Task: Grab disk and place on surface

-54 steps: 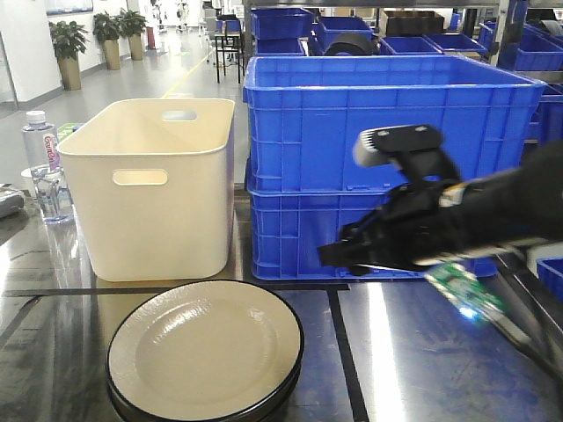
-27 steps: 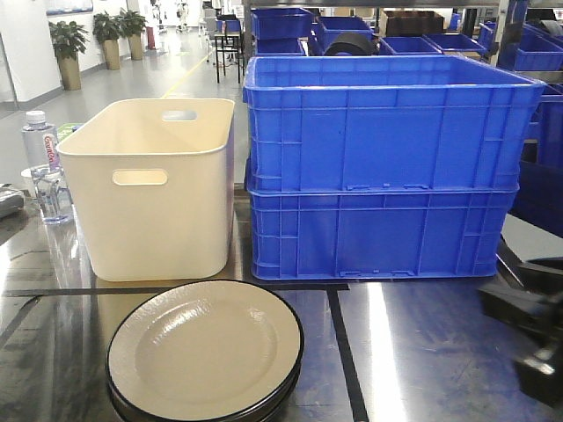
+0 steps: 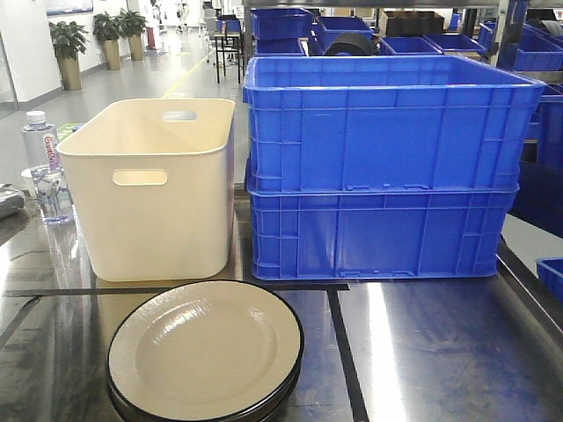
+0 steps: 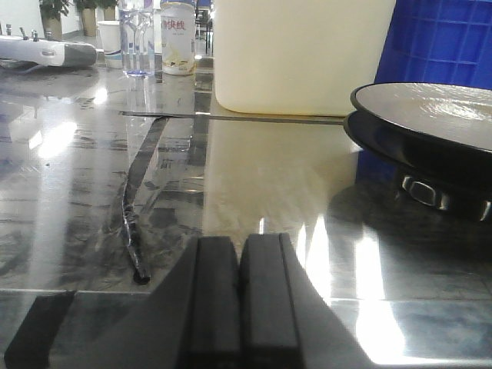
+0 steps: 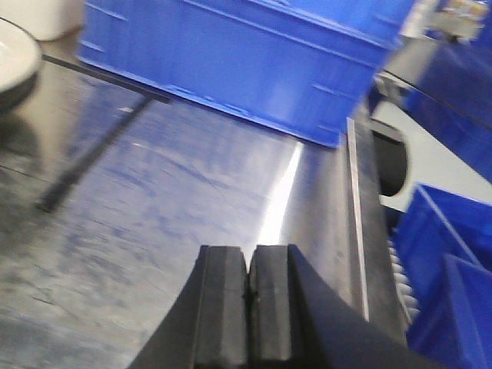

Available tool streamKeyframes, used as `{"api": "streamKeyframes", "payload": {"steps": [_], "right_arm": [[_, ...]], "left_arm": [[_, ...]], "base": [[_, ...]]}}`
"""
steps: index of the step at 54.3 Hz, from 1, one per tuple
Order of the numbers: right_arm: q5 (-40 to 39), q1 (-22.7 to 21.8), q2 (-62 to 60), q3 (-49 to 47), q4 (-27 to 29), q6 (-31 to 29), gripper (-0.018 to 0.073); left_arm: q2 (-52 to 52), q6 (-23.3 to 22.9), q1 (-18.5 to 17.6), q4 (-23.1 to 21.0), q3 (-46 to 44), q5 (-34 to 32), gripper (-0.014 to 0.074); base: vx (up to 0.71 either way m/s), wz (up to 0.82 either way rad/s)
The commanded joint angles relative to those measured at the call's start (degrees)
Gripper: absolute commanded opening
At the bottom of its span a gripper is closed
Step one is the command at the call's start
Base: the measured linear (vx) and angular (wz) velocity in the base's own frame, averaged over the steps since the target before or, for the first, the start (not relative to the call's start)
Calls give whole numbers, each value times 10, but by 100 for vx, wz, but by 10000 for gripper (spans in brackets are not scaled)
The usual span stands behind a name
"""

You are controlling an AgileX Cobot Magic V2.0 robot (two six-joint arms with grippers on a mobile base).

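A cream disk (image 3: 204,352) with a black rim lies on the dark glossy surface (image 3: 431,352) at the front left, and no gripper touches it. In the left wrist view the disk sits to the right, ahead of my left gripper (image 4: 241,246), which is shut and holds nothing low over the surface (image 4: 254,177). My right gripper (image 5: 249,257) is shut and holds nothing above the surface (image 5: 177,200). Only an edge of the disk shows far to its left. Neither gripper appears in the front view.
A cream bin (image 3: 149,189) and two stacked blue crates (image 3: 387,167) stand behind the disk. A water bottle (image 3: 40,167) is at the far left. Black seam lines (image 3: 343,352) cross the tabletop. Blue bins (image 5: 453,261) lie beyond the table's right edge (image 5: 357,207).
The right arm, in front of the blue crates a second ago, moved away to the right and has left the front view. The disk has not moved.
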Motion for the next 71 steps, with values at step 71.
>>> {"api": "streamKeyframes", "payload": {"steps": [71], "right_arm": [[-269,-34,-212,314,-47,197,-9]], "left_arm": [[-7,-3,-1,4,-15,-47,-9]], "base": [[0,0]]}}
